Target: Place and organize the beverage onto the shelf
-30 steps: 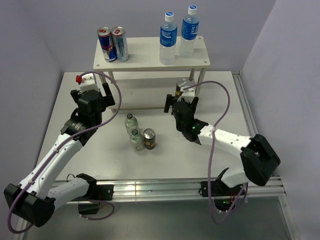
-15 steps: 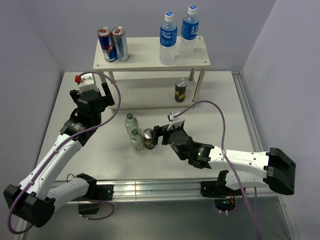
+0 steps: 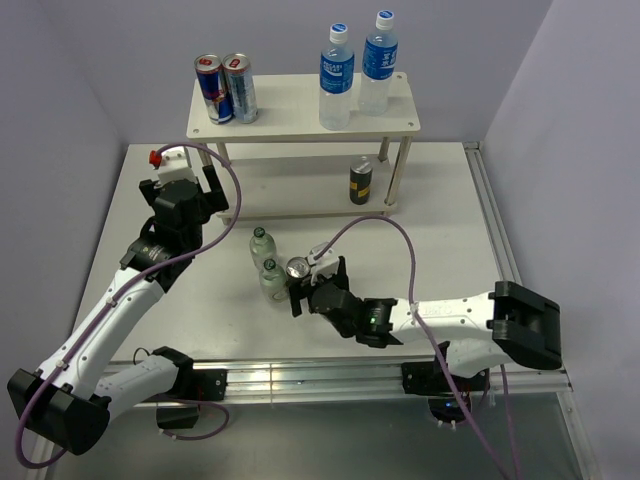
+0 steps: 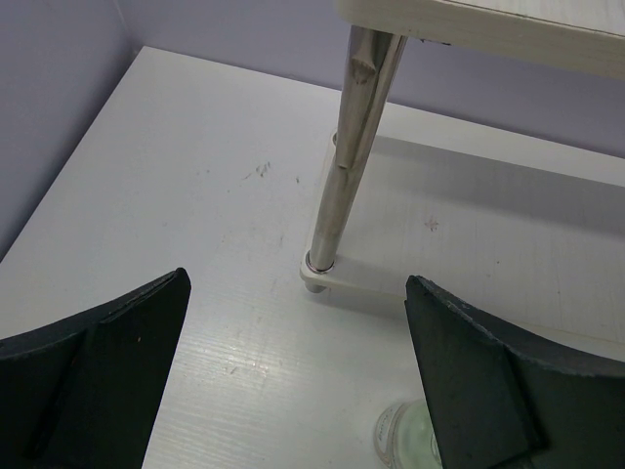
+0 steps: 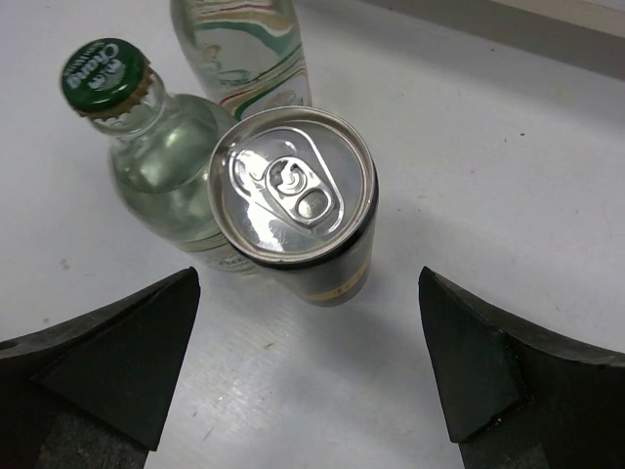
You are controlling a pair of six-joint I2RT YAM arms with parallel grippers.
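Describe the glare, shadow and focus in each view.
Top external: even, soft light, sharp throughout, faint shadow under the shelf. Left wrist: the metal leg carries bright streaks; the left fingers look soft-edged. Right wrist: the silver can top mirrors the light, crisp; the right fingers blur at the corners.

Inspection recorded one cream two-tier shelf (image 3: 290,112) at the far edge of the worktop (image 3: 450,225), two blue-labelled white-capped bottles (image 3: 337,85) (image 3: 378,70), two tall slim blue-and-silver cans (image 3: 211,92) (image 3: 240,90), two dark silver-topped cans (image 3: 361,184) (image 3: 298,268), and two small green-capped bottles (image 3: 261,244) (image 3: 271,281), eight drinks in all.
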